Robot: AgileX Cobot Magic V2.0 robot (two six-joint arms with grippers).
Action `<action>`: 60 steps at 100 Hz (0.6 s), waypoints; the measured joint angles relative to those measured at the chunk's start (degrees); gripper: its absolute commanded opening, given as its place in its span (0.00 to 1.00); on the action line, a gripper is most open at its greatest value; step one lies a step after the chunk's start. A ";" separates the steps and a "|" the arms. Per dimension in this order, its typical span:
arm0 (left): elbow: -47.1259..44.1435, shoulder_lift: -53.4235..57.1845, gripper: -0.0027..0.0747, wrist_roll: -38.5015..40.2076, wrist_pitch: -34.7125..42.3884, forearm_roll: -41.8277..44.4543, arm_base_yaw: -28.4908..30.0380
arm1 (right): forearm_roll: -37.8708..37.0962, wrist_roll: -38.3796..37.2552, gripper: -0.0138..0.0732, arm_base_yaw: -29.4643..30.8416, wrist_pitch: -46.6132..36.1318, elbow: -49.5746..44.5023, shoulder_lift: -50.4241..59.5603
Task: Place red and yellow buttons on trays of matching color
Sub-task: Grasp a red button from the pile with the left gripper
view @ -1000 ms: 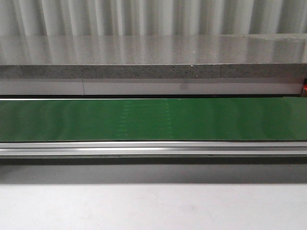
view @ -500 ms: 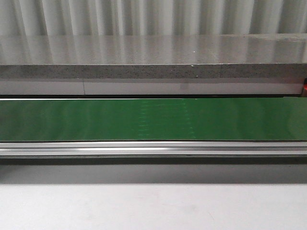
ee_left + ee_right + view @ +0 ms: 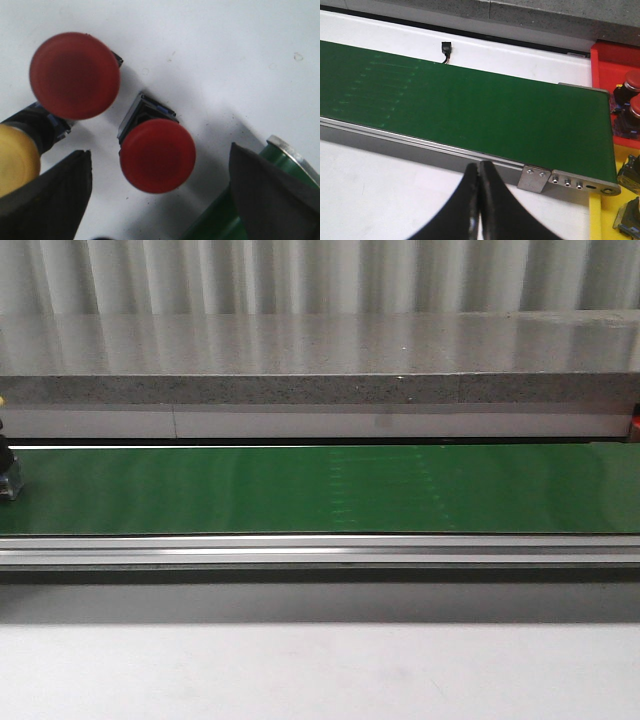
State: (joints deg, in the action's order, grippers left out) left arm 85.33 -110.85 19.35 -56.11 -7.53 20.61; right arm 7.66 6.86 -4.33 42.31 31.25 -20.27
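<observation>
In the left wrist view my left gripper [image 3: 160,150] is open above a white surface. A red button [image 3: 155,160], cap towards the camera, lies between the spread fingers [image 3: 50,200] without touching either. A second red button [image 3: 75,75] lies farther out, and a yellow button [image 3: 15,160] shows at the frame's edge. My right gripper [image 3: 480,167] is shut on nothing, just short of the belt's near rail. Beside the belt's end, a red tray [image 3: 610,60] holds two red buttons [image 3: 632,80], and a yellow tray [image 3: 594,215] holds dark button bodies [image 3: 630,172].
A green conveyor belt [image 3: 320,490] with a metal rail [image 3: 320,550] spans the front view, a grey stone ledge [image 3: 320,360] behind it. A small dark object [image 3: 8,475] stands at the belt's far left edge. The belt's end roller [image 3: 292,155] is near the left gripper.
A small dark object has come into view at the belt's far left edge. Faint marks on the belt have shifted to the right.
</observation>
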 measured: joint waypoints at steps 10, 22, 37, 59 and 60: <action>0.75 -1.25 0.67 0.00 0.22 -0.23 0.00 | 0.00 0.00 0.08 0.00 0.00 0.00 0.00; 0.97 -1.70 0.56 0.00 0.61 -0.35 0.00 | 0.00 0.00 0.08 0.00 0.00 0.00 0.00; 0.98 -1.70 0.43 0.00 0.61 -0.35 0.00 | 0.00 0.00 0.08 0.00 0.00 0.00 0.00; 1.06 -1.70 0.30 -1.31 -0.05 -0.35 0.00 | 0.00 0.00 0.08 0.00 0.00 0.00 0.00; 1.06 -1.70 0.30 -1.58 -0.05 -0.35 0.00 | 0.00 0.00 0.08 0.00 0.00 0.00 0.00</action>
State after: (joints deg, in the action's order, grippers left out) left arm 86.39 -112.55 17.77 -56.16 -7.88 20.61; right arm 7.66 6.86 -4.33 42.31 31.25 -20.27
